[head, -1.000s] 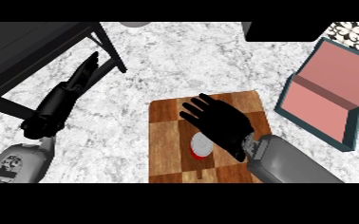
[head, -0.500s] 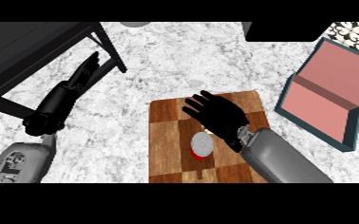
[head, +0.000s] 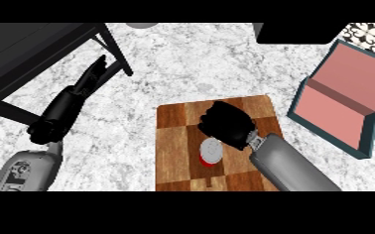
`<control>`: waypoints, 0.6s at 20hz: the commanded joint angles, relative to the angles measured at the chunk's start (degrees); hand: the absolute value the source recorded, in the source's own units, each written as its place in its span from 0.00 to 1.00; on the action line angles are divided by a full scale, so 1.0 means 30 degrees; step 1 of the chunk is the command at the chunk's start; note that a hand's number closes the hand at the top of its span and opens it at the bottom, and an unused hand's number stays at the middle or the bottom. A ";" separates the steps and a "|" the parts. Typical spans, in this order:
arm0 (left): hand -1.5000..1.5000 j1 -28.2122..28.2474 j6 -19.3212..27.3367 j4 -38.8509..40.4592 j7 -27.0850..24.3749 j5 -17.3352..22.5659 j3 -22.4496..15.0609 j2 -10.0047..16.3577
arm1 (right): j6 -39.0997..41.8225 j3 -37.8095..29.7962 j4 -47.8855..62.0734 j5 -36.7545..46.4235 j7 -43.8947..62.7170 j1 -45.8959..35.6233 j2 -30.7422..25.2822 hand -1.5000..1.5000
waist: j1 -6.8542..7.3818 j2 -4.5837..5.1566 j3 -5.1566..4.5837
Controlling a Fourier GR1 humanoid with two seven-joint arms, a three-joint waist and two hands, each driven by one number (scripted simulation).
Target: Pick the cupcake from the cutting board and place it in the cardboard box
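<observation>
A can (head: 211, 152), pale grey on top with a red side, stands on the checkered wooden cutting board (head: 176, 129) in the lower middle. My right hand (head: 228, 124) is just up and right of the can, with its fingers curled closed around the cupcake. Its edge is close to the can's top; I cannot tell if they touch. The cardboard box (head: 333, 96), teal outside and pink inside, lies open at the right. My left hand (head: 92, 78) rests at the left with straight fingers.
A black appliance (head: 44, 44) fills the upper left, right by my left hand. Another dark object (head: 300, 32) sits at the top right, behind the box. Marble counter (head: 198, 64) lies between the board and the back.
My right hand has drawn back toward the cupcake and its spread fingers have curled closed around it, so it looks more compact. The can, the board and the left arm have not moved.
</observation>
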 commanded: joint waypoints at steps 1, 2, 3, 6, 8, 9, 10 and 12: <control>0.50 -0.0623 -0.0469 0.0133 0.0502 0.0003 0.0607 -0.0070 | -0.0895 -0.0645 0.0063 0.0733 -0.1031 -0.0146 0.0674 1.00 | -0.0042 0.0015 0.0002; 0.50 -0.0331 -0.0058 -0.0940 0.1106 -0.0407 0.0329 -0.0174 | -0.1186 -0.0902 0.1170 0.0851 -0.1064 -0.0923 0.1434 1.00 | 0.0048 0.0017 0.0005; 0.50 0.0211 -0.0496 -0.0347 -0.0117 -0.0389 0.0394 -0.0272 | -0.0964 -0.0745 0.0357 0.0922 -0.0055 0.0698 0.1950 1.00 | -0.0037 0.0008 0.0001; 0.50 -0.0318 0.0166 -0.0369 0.0644 -0.0613 0.0292 -0.0485 | -0.0837 -0.2078 -0.0942 -0.0720 0.1257 0.3037 0.1463 1.00 | -0.0282 -0.0020 0.0006; 0.50 0.0277 0.0093 -0.0265 0.0345 -0.0579 0.0397 -0.0353 | 0.0089 -0.2470 -0.2224 -0.1568 0.2706 0.4772 0.1922 1.00 | -0.0502 -0.0072 -0.0002; 0.50 0.0444 -0.0244 -0.0733 0.0877 -0.0081 0.0677 -0.0220 | 0.0334 -0.1922 -0.3638 -0.1119 0.3908 0.5227 0.2681 1.00 | -0.0359 -0.0101 -0.0004; 0.50 -0.0519 -0.0025 -0.0299 0.0644 -0.0667 0.0463 -0.0383 | -0.0802 -0.2434 -0.3814 -0.1496 0.3013 0.5633 0.2305 1.00 | -0.0385 -0.0037 0.0003; 0.50 -0.0100 -0.0666 -0.1716 0.2036 0.0150 0.0953 0.0202 | -0.0727 -0.1835 -0.7679 -0.1070 0.3727 0.7278 0.1532 1.00 | -0.0436 -0.0155 0.0005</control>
